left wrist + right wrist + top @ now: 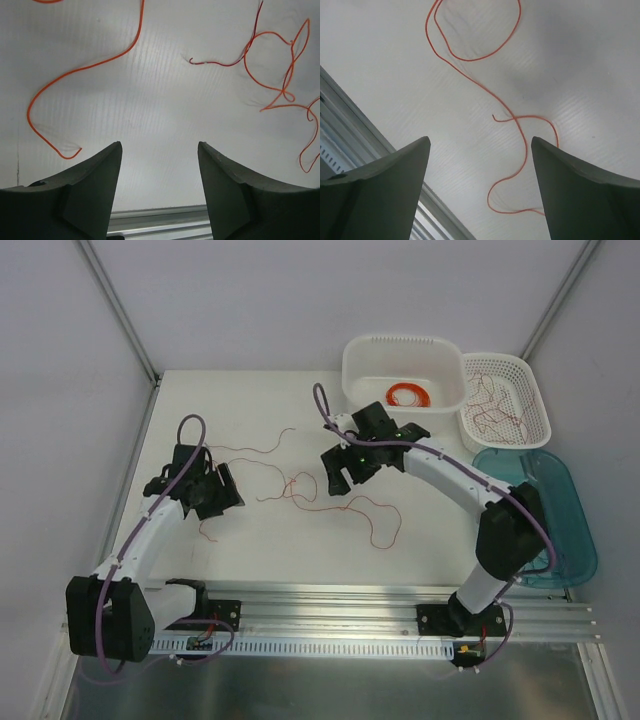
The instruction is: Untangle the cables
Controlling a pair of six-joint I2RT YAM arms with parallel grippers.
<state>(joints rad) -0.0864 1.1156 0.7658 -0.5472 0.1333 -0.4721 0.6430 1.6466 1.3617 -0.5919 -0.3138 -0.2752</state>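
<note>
1. While both arms hover low over the surface (250, 410), neither holds anything: left fingers (111, 162) are spread wide with a bare gap, and right fingers (417, 157) are even wider and empty.
2. The cables (300, 490) lie flat on the surface between the two arms as thin red and orange wires, loosely crossed mid-table.
3. Key relation: the crossed cluster (285, 90) sits ahead and to the right of the left fingers, off their centreline. One strand (515, 130) runs lengthwise out of the right fingers' gap, across their closing direction.
4. Judgement: the right arm is nearer, and a straight drop should pinch that strand.
5. Farther back, a white tub (400, 340) holds an orange ring coil (408, 396). Beside it are a basket (500, 358) with more loose strands (495, 405) and a teal tray (560, 510).
6. No readable labels or writing.
</note>
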